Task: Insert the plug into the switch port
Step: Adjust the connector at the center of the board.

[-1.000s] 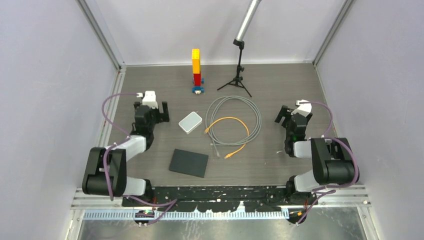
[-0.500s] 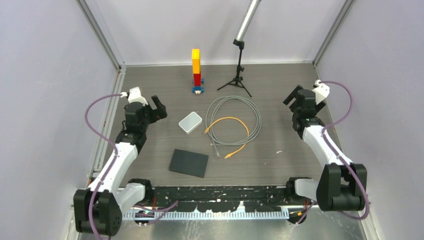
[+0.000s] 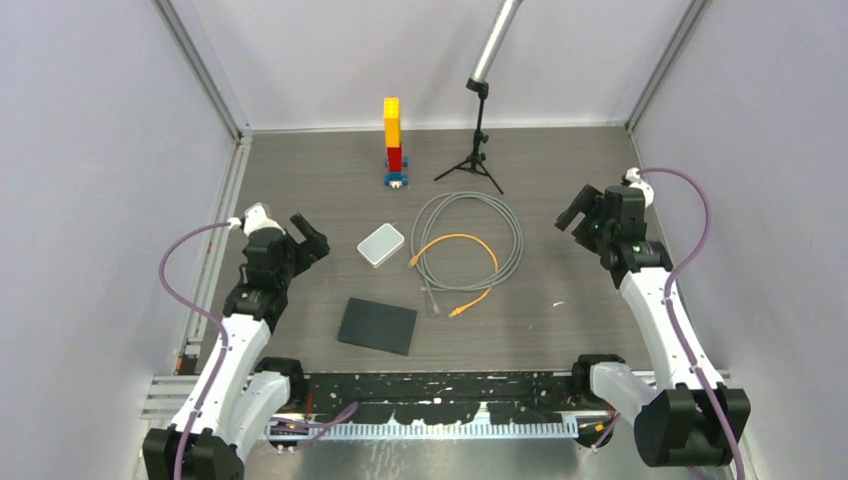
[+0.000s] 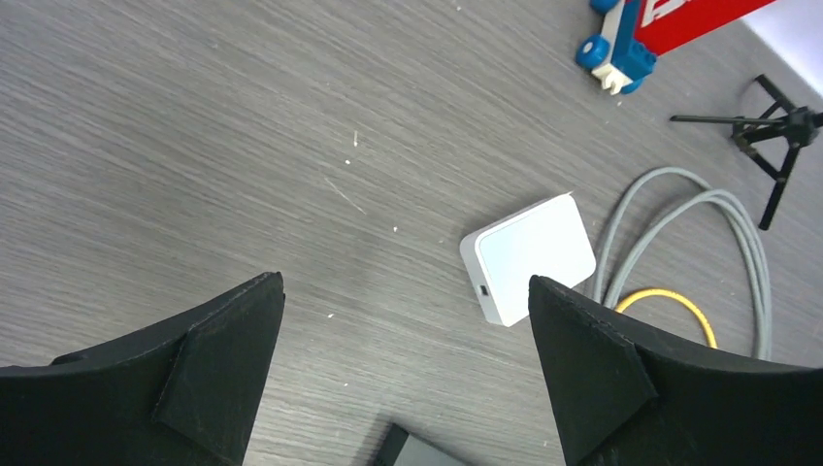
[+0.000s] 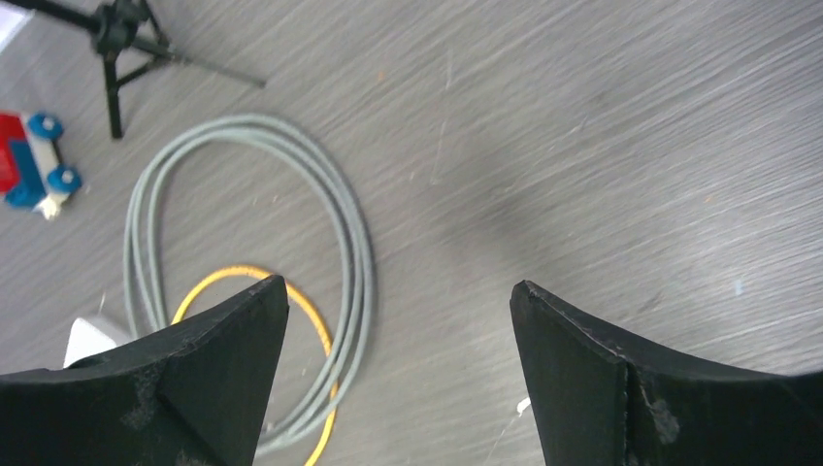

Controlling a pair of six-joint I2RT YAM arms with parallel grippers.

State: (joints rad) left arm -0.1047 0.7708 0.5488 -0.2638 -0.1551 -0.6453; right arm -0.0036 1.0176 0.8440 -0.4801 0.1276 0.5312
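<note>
No legible text anywhere, white marks on the red block cropped by the frame, unreadable

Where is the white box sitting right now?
Top view: the white box lies left of centre, just left of the grey cable coil and beyond the dark pad.

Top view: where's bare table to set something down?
Free: between the gray coil and the right tool; left of the brick tower; right of the dark pad, near edge. Crowded: the centre, where white box, coil and orange cable sit close.
</note>
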